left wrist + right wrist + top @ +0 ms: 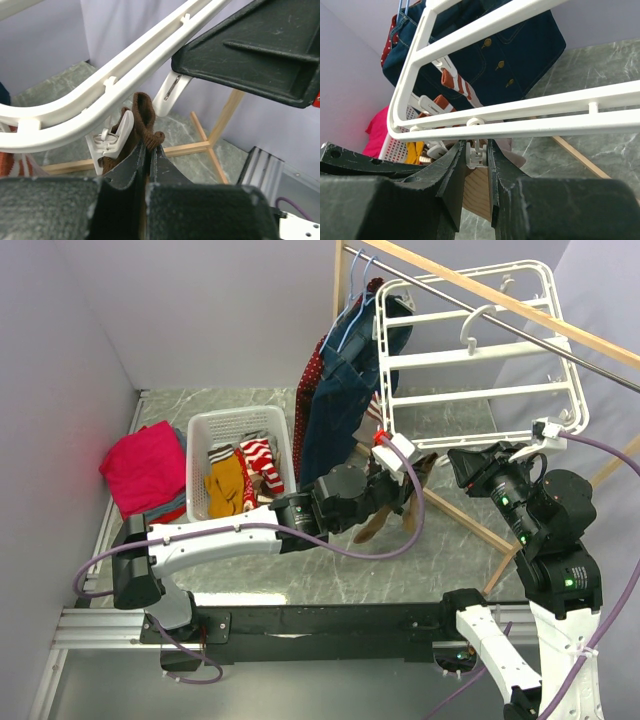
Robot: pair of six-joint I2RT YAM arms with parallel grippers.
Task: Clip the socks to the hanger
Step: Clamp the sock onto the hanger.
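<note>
Mid-task at the drying frame: our left gripper is clamped tight on a brown sock. It holds the cuff just beneath the curved outer rail of the white hanger, with a dangling white clip just beside the fabric. Our right gripper is closed on a second clip under the frame's rail, a finger pressed to either side, apparently squeezing it.

We judge the work to be at an early stage. The sock is up at the frame but no clip has hold of it, though striped orange-and-white socks are already pegged. What is left is to feed the cuff into an opened clip, let go, and do the same for the remaining socks, which we cannot pick out with certainty here.

The sock is dark brown ribbed knit, soft and bunched, its top folded over above the fingers. Seen from above, the rest of it hangs limp below the left arm.
</note>
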